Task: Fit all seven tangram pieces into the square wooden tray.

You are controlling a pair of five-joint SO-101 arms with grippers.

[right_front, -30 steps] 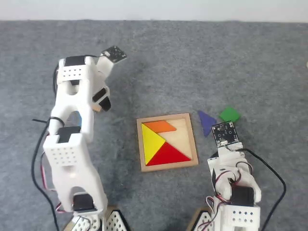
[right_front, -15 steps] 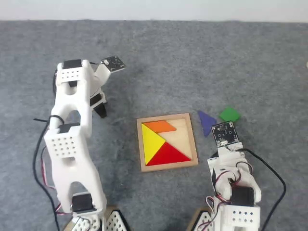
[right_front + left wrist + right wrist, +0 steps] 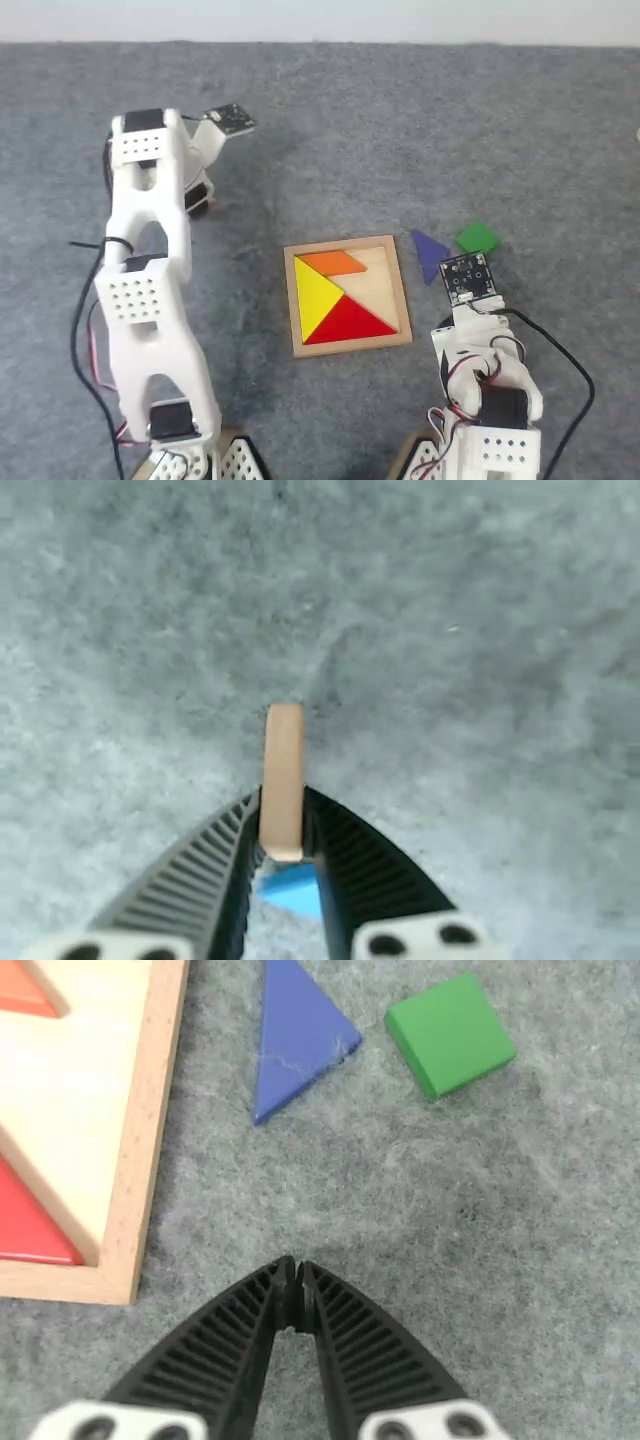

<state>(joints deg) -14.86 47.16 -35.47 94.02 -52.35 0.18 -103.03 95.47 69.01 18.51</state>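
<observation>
- Starting at the left side of the grey table point(image 3: 420, 120): the left arm point(image 3: 150, 300) stands tall from the near edge. It bends over toward the far-left corner with its wrist aimed down.
- The left gripper point(image 3: 283, 802) is pinched tight on a thin piece point(image 3: 283, 765) held on edge. The tan wood side faces the camera and there's a bit of blue underneath.
- The square wooden tray point(image 3: 350, 242) sits mid-table with an orange parallelogram point(image 3: 335, 262), a yellow triangle point(image 3: 315, 290) and a red triangle point(image 3: 352, 320) inside.
- A blue triangle point(image 3: 430, 252) lies just beside the tray's right rim, and a green square point(image 3: 476, 238) is near it.
- The right arm point(image 3: 485, 410) is folded low at the near edge. The right gripper point(image 3: 291, 1272) is closed on nothing, just off the tray's near-right corner.
</observation>
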